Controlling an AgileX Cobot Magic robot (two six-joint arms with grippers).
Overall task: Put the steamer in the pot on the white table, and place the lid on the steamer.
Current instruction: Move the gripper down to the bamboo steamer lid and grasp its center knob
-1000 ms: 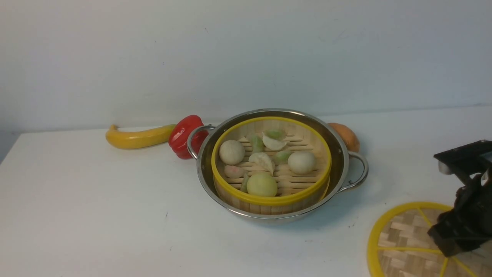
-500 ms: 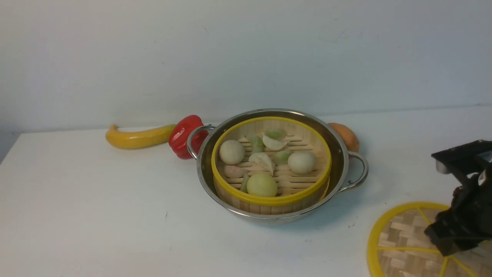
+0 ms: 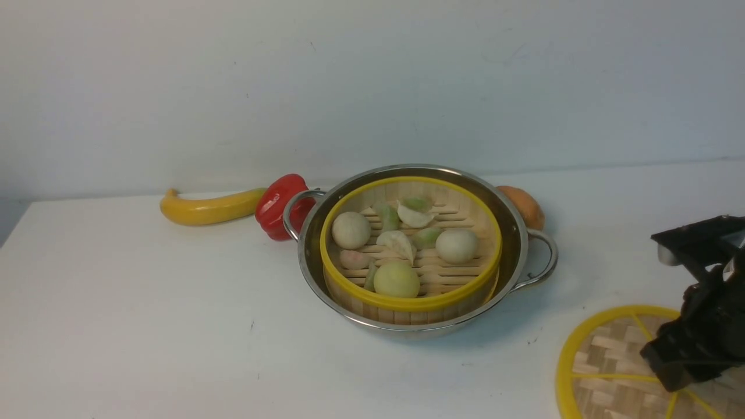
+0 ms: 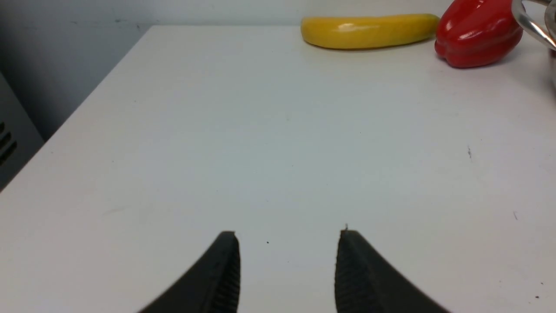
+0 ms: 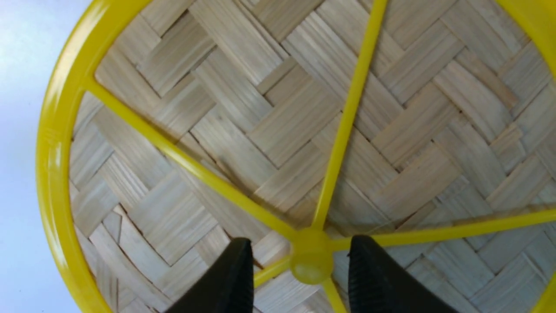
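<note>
The white table (image 3: 174, 302) is cut off at the frame's lower edge. The pot (image 3: 413, 330) holds the steamer (image 3: 411, 304), whose food partly hides the slatted floor. The lid (image 3: 611, 349) lies on the table, cropped and partly covered by the right gripper (image 5: 299, 261), open around the knob (image 5: 311, 256), holding nothing; contact is unclear. The left gripper (image 4: 289, 237) stands open and empty. Compared with the earlier frame, the right gripper sits slightly further left.

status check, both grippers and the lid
Left gripper open, empty. Right gripper open, fingers either side of lid's knob. Steamer in pot, lid not on.
</note>
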